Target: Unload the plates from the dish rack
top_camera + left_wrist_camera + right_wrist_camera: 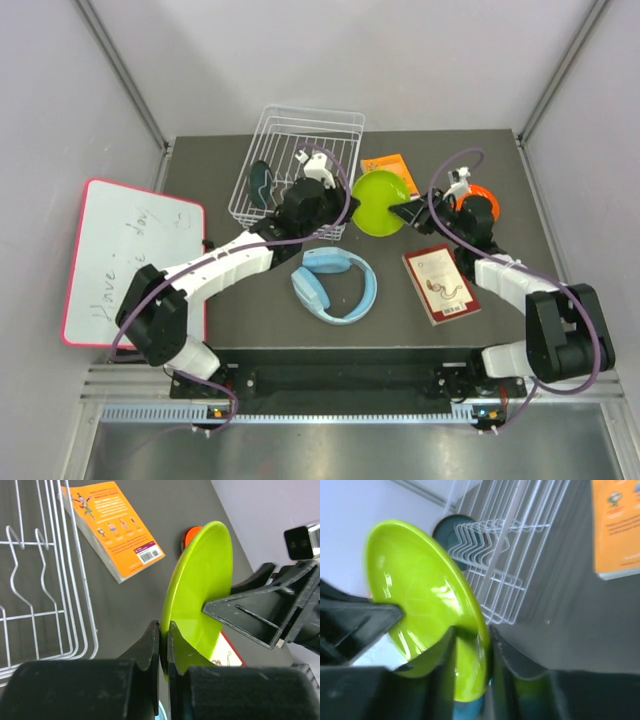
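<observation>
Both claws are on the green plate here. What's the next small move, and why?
Probably open the left claw: the green plate is out of the rack, and the right claw also seems to pinch its rim, so it could carry the plate alone.

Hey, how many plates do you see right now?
3. Dark teal plate in the dish rack; lime green plate gripped by left claw and right claw; orange plate on the table, far right. Others may be hidden.
</observation>
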Robot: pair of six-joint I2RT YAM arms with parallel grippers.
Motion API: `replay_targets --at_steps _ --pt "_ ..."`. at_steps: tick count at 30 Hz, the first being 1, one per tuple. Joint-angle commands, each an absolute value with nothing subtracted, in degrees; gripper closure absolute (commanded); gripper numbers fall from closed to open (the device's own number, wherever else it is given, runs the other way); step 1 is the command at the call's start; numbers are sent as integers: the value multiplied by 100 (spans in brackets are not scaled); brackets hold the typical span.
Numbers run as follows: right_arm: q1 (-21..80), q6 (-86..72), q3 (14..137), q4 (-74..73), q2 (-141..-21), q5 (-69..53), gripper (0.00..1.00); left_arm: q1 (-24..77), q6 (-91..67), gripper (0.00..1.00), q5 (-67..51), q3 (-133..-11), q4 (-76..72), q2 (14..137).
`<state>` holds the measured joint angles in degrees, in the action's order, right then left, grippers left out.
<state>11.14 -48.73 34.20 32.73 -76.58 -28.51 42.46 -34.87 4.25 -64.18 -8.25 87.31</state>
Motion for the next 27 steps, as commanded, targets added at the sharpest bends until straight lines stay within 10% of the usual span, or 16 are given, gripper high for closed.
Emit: replay_targets --at_steps 1,3,4,7,10,16,27 --pt "1187 -5159 3569 4139 -7831 -3050 100 4280 -3621 100 378 -6302 -1494 8614" --pt "1055 -5159 3402 4105 -7717 -2945 100 4280 -3402 85 561 -6319 -1407 8587" --pt "976 -5150 3349 3983 -7499 -2762 100 4280 -3227 53 667 -6354 -1363 8535" --pt "511 -4712 3435 2939 -6918 -2332 100 4271 -2710 16 1369 -6407 -1038 8386" --pt "-191 -4115 3847 1638 -6566 -1848 100 4263 -2104 1 2301 -6364 -888 8254" --pt "-1466 -3402 4534 336 -7004 -1276 100 4131 -1092 1 3619 -6267 -993 8235" --pt "-2021 -3173 5132 764 -8848 -1344 100 2523 -1732 1 2681 -5774 -1177 8428"
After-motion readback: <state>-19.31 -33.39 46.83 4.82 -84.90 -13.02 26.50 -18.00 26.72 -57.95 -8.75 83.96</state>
